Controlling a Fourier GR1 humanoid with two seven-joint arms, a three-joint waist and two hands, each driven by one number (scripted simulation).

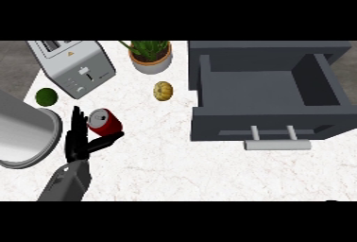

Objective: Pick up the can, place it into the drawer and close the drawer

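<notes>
Left hand point(80, 134) beside can point(105, 121) (red) — drawer point(268, 90) open

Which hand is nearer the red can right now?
Left. The left hand is right beside the red can, fingers open along its left side and thumb below it. The right hand barely shows at the bottom edge of the head view.

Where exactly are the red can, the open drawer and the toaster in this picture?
can point(105, 121): head view, on its red side.
drawer point(209, 126): head view, on its grey front wall, left of the handle.
toaster point(78, 74): head view, on its front panel.
</notes>
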